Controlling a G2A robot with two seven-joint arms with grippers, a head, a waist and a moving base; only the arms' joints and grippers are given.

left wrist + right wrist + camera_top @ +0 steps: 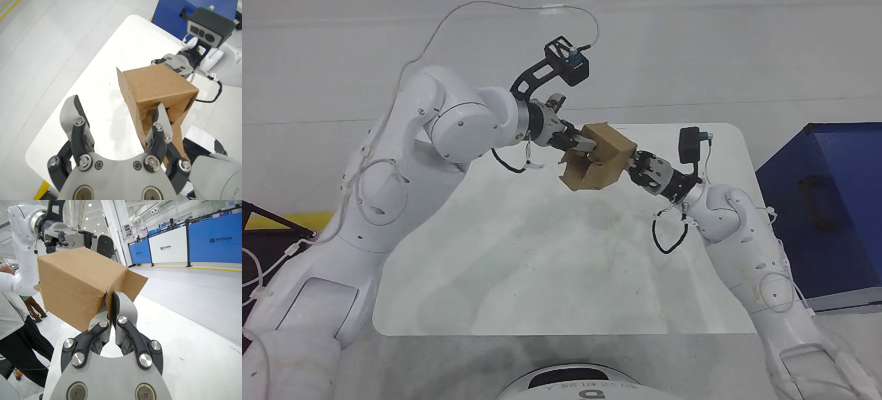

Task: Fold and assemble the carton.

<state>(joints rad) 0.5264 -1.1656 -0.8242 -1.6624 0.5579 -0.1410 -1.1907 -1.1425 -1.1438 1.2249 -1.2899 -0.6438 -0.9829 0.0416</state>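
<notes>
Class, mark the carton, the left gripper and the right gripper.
carton point(598, 155), top view, its upward face.
left gripper point(117, 100), left wrist view, midway between its fingertips.
right gripper point(111, 298), right wrist view, midway between its fingertips.

the readable print stands on partition panels in the hall beyond the carton point(75, 283), seen from the right wrist. the large blue panel point(215, 249) carries a white brand word with a smaller line beneath it, and a logo mark at 9 o'clock of the word. the white panel point(166, 255) beside it bears the same word and logo in dark letters. a farther blue panel point(140, 257) has white print, too small to make out.
</notes>
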